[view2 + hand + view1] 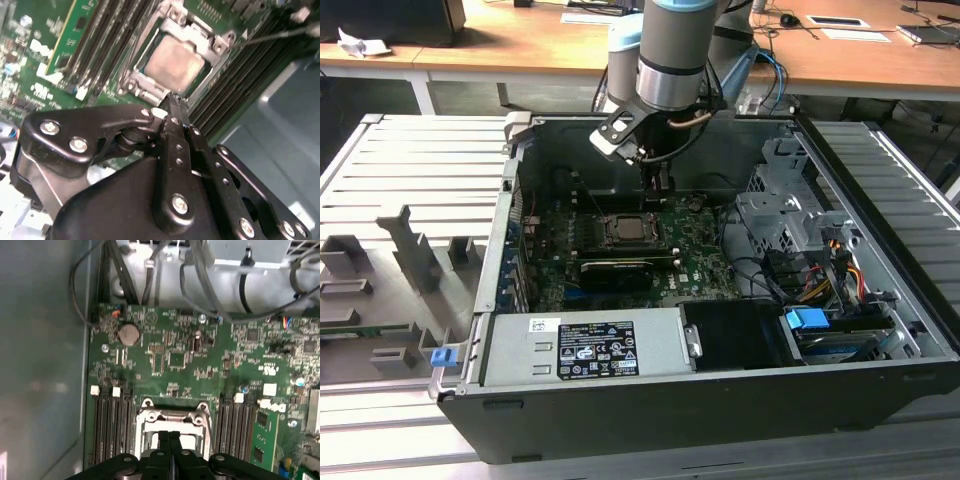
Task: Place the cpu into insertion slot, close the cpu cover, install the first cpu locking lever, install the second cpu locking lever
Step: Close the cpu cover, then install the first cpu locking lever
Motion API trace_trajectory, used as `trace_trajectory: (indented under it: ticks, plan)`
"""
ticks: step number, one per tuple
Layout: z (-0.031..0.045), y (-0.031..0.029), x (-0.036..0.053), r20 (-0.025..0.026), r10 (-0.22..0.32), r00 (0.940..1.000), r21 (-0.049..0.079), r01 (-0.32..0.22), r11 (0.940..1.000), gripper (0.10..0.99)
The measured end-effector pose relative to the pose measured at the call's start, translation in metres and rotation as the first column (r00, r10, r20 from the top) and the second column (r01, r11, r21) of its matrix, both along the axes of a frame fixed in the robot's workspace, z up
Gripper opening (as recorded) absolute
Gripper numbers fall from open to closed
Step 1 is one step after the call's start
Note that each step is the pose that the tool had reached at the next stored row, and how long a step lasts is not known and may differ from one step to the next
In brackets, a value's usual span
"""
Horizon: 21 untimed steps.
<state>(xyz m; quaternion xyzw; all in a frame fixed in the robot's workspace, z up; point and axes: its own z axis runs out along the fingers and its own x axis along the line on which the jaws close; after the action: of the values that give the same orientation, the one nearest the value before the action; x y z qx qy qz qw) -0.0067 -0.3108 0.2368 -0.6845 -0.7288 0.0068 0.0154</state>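
The black gripper (172, 102), its fingers pinched together on nothing, sits with its tips in the air above the thin silvery-metal cpu cover (192, 29). The cover lies over the silvery square cpu (172, 62), which is seated in the black insertion slot (129, 86). Any push, I judge, belongs on the frame's rim, never on the chip.

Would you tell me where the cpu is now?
In the second wrist view the cpu sits framed by the cpu cover, between the memory slots, just beyond the claw.

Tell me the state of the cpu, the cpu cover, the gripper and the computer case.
cpu: seated flat, silvery top showing through the cover's window.
cpu cover: closed down over the cpu.
gripper: shut, fingertips together in the air above the cover.
computer case: open, side panel off.
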Motion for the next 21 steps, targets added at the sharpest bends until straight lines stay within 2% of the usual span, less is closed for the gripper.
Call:
trace_trajectory:
  ticks: [2,4,6,12,21]
  plan:
    - [-0.0050,0.0000,-0.0023,0.0007,0.002,1.0000,0.000,-0.002,1.0000,0.106]
    - [-0.0074,-0.0001,-0.0025,0.0041,0.002,1.0000,0.000,-0.002,1.0000,0.106]
    - [-0.0096,-0.0001,-0.0043,0.0053,0.002,1.0000,0.000,-0.002,1.0000,0.106]
    - [-0.0103,-0.0001,-0.0141,0.0060,0.013,0.9999,0.000,-0.013,0.9999,0.106]
    - [-0.0103,-0.0001,-0.0201,0.0060,0.014,0.9999,0.002,-0.014,0.9999,0.106]
